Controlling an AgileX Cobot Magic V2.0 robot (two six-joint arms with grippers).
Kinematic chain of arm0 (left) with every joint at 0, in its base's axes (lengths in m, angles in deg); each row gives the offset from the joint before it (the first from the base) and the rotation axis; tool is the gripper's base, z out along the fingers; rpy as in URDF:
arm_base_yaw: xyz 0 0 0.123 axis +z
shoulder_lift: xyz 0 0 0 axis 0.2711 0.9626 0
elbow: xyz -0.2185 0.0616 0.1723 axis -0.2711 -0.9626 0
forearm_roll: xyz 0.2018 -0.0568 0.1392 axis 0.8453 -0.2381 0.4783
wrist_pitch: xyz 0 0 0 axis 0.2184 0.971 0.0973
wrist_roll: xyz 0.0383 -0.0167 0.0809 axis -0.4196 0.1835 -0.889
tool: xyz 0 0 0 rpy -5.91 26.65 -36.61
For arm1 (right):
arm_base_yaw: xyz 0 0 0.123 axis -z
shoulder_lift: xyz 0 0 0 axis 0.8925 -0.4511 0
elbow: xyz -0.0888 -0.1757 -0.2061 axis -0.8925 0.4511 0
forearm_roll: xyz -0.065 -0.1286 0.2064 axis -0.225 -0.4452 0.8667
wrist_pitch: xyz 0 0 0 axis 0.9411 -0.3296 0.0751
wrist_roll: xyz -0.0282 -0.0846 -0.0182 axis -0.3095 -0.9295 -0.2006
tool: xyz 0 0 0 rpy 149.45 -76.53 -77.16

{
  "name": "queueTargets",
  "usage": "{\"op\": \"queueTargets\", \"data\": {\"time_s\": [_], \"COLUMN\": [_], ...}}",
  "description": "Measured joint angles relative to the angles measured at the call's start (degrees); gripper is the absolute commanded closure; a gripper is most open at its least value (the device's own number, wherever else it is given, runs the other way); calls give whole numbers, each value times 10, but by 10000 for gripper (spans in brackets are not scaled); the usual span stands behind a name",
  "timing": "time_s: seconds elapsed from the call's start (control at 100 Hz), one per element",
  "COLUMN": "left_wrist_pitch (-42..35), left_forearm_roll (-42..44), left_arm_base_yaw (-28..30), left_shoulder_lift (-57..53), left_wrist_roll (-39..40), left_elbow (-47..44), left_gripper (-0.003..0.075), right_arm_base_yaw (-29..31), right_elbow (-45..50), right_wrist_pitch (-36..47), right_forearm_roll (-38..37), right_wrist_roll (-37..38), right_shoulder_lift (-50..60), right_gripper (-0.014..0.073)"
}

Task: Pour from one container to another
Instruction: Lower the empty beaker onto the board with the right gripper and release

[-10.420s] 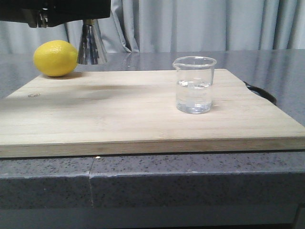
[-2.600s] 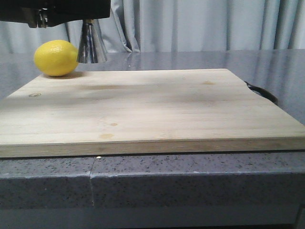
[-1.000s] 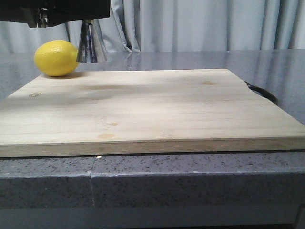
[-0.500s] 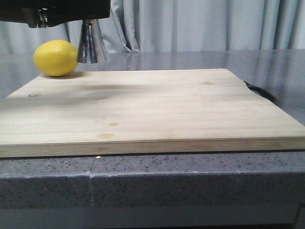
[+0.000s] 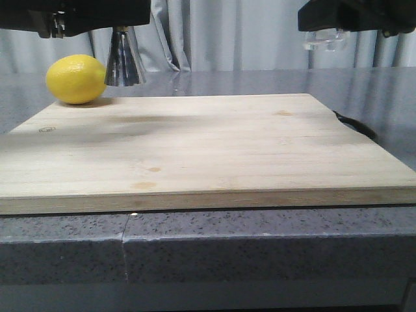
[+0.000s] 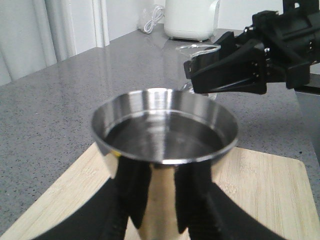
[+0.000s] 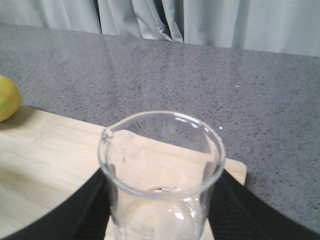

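The steel jigger (image 5: pixel 125 60) hangs above the board's far left corner, my left gripper (image 6: pixel 159 200) shut on its narrow waist; its upper cup (image 6: pixel 165 131) shows bare steel well below the rim. My right gripper (image 7: pixel 161 200) is shut on the clear glass beaker (image 7: pixel 161 175), which looks nearly empty. In the front view the beaker's base (image 5: pixel 323 39) shows under the black right gripper (image 5: pixel 354 16) at the top right, high above the board. In the left wrist view the beaker (image 6: pixel 200 52) sits beyond the jigger, apart from it.
A wooden cutting board (image 5: pixel 195 149) covers most of the grey stone counter (image 5: pixel 260 250). A yellow lemon (image 5: pixel 75 78) lies at the board's far left corner beside the jigger. A white appliance (image 6: pixel 192 17) stands far back. Curtains hang behind.
The right gripper with the beaker has come into the front view at the top right, where nothing showed half a second ago. The jigger and lemon have stayed put.
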Motion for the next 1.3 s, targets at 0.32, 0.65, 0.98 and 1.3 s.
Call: {"op": "queueTargets", "data": {"time_s": [0.32,0.65,0.98,1.3], "left_wrist_pitch": [0,0,0,0], "left_forearm_roll": [0,0,0,0], "left_arm_base_yaw": [0,0,0,0], "left_shoulder_lift": [0,0,0,0], "left_wrist_roll": [0,0,0,0], "left_elbow": [0,0,0,0], "left_gripper": [514,514,514,514], "right_arm_base_yaw": [17,20,41,42], "right_elbow": [0,0,0,0], "right_wrist_pitch": [122,174,205,204], "right_forearm_roll": [-6,-7,-7,-7], "right_wrist_roll": [-6,-58,-66,-66], "right_shoulder_lift": [-104,-172,-199,-199], "right_gripper": [270,270,266,-1]}}
